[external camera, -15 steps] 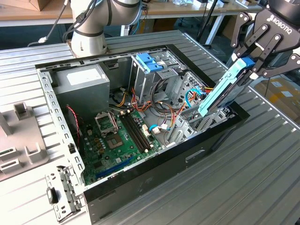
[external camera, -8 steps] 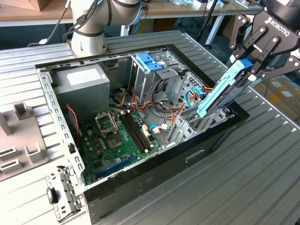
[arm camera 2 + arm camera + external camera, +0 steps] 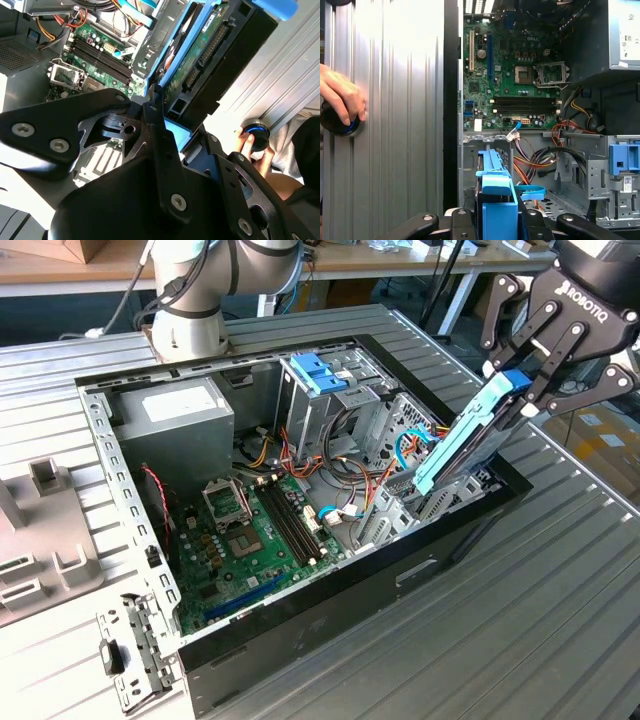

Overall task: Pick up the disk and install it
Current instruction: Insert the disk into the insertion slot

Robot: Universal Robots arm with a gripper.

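Note:
The disk (image 3: 470, 445), a metal drive in a light-blue plastic carrier, stands steeply tilted over the open computer case (image 3: 420, 560), at the end on the exterior view's right. Its lower end is still above the metal bay there. My gripper (image 3: 520, 390) is shut on the disk's upper end, its black fingers clamping the blue carrier. In the second wrist view the disk (image 3: 200, 55) shows its green circuit side beyond the gripper (image 3: 170, 135). In the first wrist view the blue carrier edge of the disk (image 3: 495, 195) sits between the fingers.
Inside the case lie a green motherboard (image 3: 250, 540), a grey power-supply box (image 3: 180, 415), a drive cage with blue tabs (image 3: 320, 375) and loose cables. A person's hand (image 3: 342, 97) rests on a black knob on the ribbed table. A metal bracket (image 3: 135, 655) lies near the case corner.

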